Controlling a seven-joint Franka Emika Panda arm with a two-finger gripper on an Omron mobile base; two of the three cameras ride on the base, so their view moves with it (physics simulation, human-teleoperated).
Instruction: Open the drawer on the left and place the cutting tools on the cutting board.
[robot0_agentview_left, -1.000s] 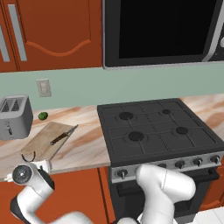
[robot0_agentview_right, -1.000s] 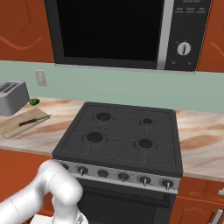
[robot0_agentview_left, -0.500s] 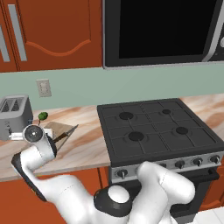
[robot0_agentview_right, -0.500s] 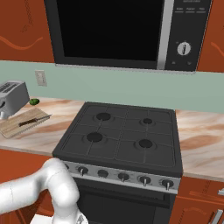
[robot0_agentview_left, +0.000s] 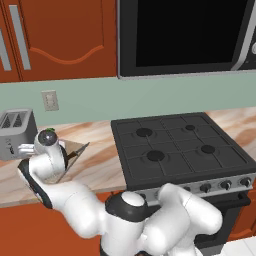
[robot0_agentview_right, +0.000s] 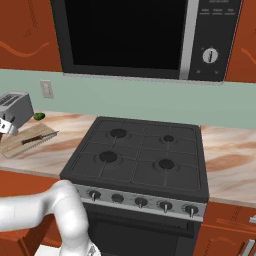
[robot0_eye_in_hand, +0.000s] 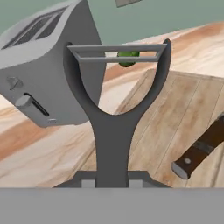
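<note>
In the left base view the white arm bends up from the lower middle toward the left edge, its wrist in front of the cutting board (robot0_agentview_left: 75, 152), which lies on the marbled table (robot0_agentview_left: 100, 167) between the toaster (robot0_agentview_left: 17, 132) at the left and the black stove (robot0_agentview_left: 180, 150) at centre right; the fingers themselves cannot be made out here. In the right base view the cutting board (robot0_agentview_right: 20, 142) sits at the far left of the frame just in front of the toaster (robot0_agentview_right: 15, 107), with the dark-handled knife (robot0_agentview_right: 36, 138) lying across it and a small green fruit (robot0_agentview_right: 39, 116) behind it. In the hand view the fingers (robot0_eye_in_hand: 113, 183) at the bottom centre are closed narrowly on the stem of the grey peeler (robot0_eye_in_hand: 114, 113), which rises straight up from between them, its forked head at upper centre. Behind it are the toaster (robot0_eye_in_hand: 48, 70) at the left and the board (robot0_eye_in_hand: 175, 127) at the right, where the knife (robot0_eye_in_hand: 201, 148) lies at the right edge.
</note>
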